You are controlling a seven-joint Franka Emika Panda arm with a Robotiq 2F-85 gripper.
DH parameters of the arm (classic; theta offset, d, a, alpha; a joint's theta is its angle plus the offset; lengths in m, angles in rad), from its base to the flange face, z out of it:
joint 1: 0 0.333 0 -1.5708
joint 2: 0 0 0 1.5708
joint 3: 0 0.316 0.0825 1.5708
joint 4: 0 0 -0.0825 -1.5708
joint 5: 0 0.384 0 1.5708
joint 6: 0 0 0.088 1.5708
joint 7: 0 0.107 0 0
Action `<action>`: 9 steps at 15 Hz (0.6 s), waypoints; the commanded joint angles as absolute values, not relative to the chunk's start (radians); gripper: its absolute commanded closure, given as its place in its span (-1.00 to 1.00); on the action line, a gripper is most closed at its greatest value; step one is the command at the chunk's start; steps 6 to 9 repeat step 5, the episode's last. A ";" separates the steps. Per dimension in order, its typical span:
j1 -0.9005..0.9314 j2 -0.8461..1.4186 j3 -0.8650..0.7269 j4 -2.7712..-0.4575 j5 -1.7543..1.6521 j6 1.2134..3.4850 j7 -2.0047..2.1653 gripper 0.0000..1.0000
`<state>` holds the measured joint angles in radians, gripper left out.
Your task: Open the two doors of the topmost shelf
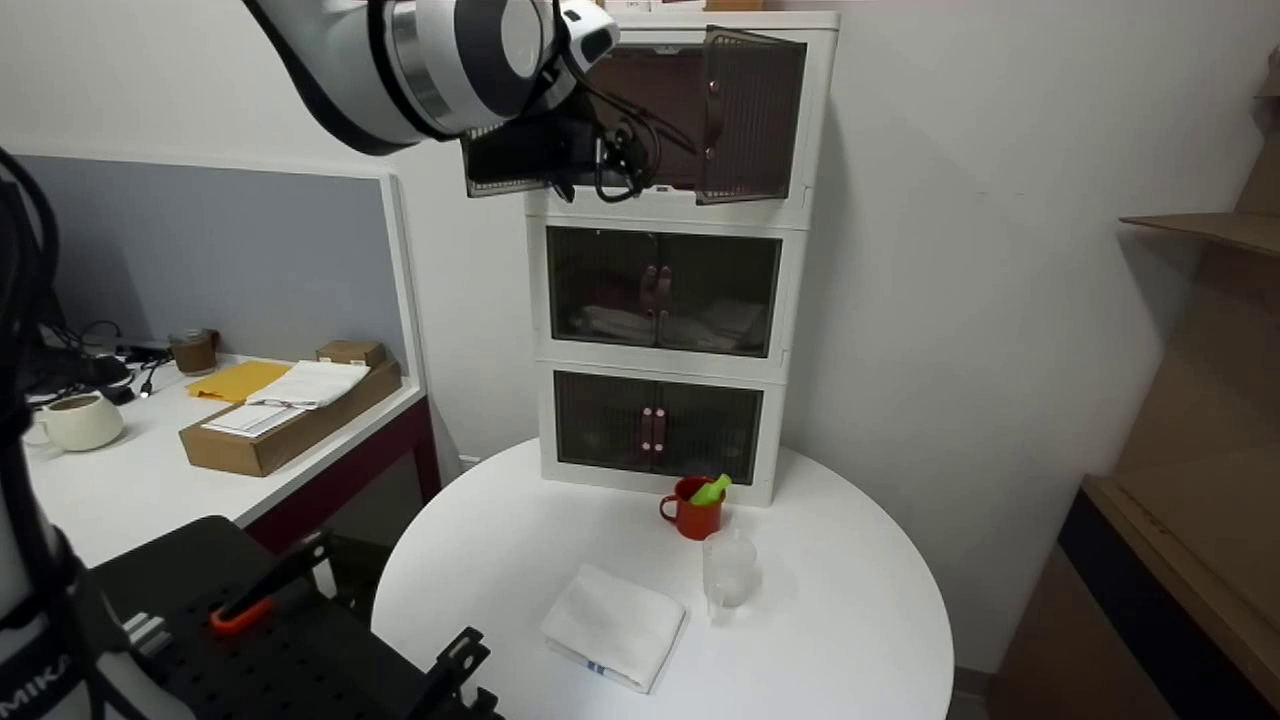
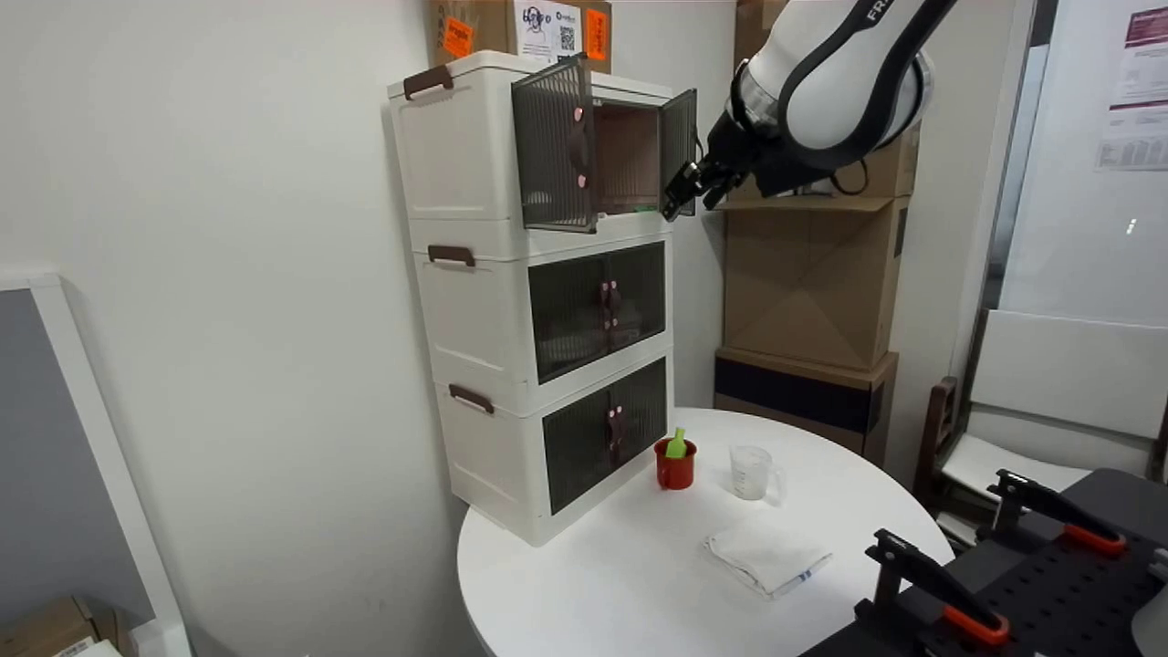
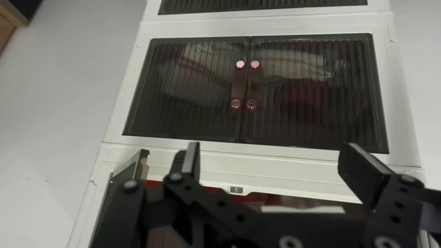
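Observation:
The topmost shelf (image 2: 627, 155) stands open, its dark brown inside showing in both exterior views. Its two doors are swung outward: the near door (image 2: 554, 151) angles off the white cabinet's front, and the far door (image 2: 677, 137) stands out on the opposite side. In an exterior view the arm covers much of one door (image 1: 505, 187), while its partner (image 1: 755, 115) is plainly visible. My gripper (image 2: 691, 194) hangs in front of the shelf, near the far door's lower part. In the upside-down wrist view, the gripper (image 3: 270, 162) has its fingers wide apart with nothing between them.
The middle-tier doors (image 1: 660, 290) and bottom-tier doors (image 1: 655, 425) are closed. On the round white table (image 1: 820, 620) are a red mug (image 1: 697, 510) with a green utensil, a clear measuring cup (image 1: 730, 570) and a folded white cloth (image 1: 615, 625). A cardboard box (image 2: 497, 27) sits on top.

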<state>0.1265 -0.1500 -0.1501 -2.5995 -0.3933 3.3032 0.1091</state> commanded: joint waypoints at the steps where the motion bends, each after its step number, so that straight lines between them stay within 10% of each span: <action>1: 0.125 -0.152 -0.148 -2.601 -0.393 3.300 0.109 -1.00; 9: 0.117 -0.135 -0.148 -2.599 -0.394 3.300 0.109 -1.00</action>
